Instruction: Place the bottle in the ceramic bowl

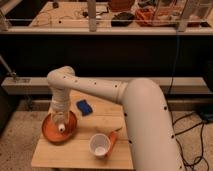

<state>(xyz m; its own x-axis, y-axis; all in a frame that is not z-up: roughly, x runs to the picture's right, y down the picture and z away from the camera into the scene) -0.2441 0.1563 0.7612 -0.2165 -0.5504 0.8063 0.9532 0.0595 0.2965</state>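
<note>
The orange-brown ceramic bowl (50,132) sits at the left end of the small wooden table (80,152). The pale bottle with a round white cap (61,126) is inside the bowl, cap toward me. My gripper (60,117) hangs at a slant over the bowl from the white arm (100,89), right at the bottle's upper end.
A white cup with an orange carrot-like toy beside it (100,145) stands at the table's front middle. A blue object (84,106) lies at the table's back. A dark counter wall and a ledge (30,82) run behind the table. Cables lie on the floor at right.
</note>
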